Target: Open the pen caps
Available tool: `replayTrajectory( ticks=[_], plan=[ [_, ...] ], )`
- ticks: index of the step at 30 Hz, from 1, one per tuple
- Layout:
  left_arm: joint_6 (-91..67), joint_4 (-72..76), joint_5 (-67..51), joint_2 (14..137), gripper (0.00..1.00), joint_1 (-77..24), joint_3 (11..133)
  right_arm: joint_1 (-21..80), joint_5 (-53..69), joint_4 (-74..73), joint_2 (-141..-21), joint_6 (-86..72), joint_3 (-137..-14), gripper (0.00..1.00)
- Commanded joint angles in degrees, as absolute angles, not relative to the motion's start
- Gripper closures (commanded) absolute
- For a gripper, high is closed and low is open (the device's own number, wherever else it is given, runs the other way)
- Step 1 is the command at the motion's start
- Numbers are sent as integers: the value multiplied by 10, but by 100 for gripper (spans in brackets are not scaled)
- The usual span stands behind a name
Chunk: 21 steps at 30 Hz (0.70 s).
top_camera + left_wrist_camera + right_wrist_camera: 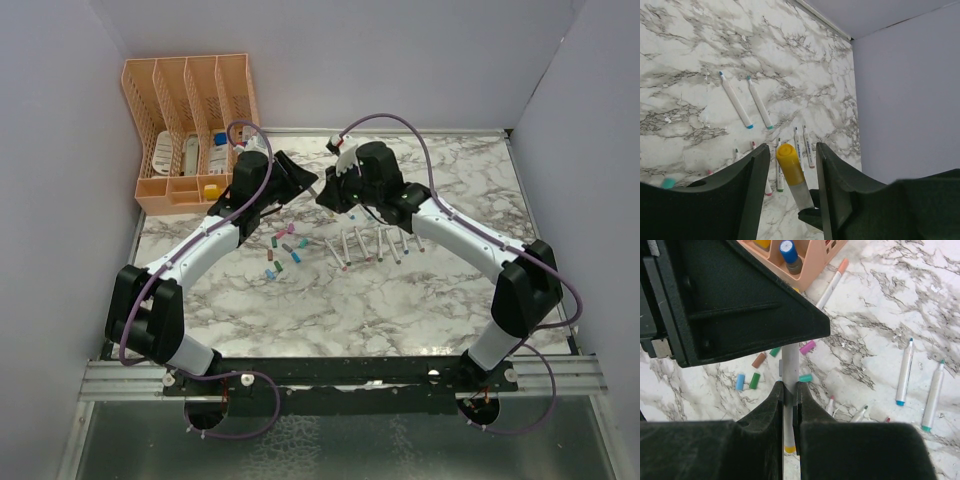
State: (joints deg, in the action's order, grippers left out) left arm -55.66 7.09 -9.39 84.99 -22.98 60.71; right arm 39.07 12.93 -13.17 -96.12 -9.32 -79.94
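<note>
From above, your two arms meet over the far middle of the marble table. Loose pen caps lie scattered nearer, left of a row of pens.

Left wrist: the left gripper is spread, with a yellow cap between its fingers, untouched.

Right wrist: the right gripper pinches the pen barrel.

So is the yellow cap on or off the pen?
On: left wrist view shows the yellow cap seated on the pen barrel, between open fingers of the left claw.
</note>
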Motion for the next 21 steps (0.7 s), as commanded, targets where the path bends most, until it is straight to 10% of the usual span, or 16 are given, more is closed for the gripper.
replayTrajectory(
  ticks=[1, 21],
  plan=[
    [-558, 92, -88, 842, 57, -230, 609, 395, 140, -113, -934, -84, -791, 99],
    [-557, 90, -83, 843, 76, -230, 616, 396, 137, -114, -925, -78, -775, 99]
  ],
)
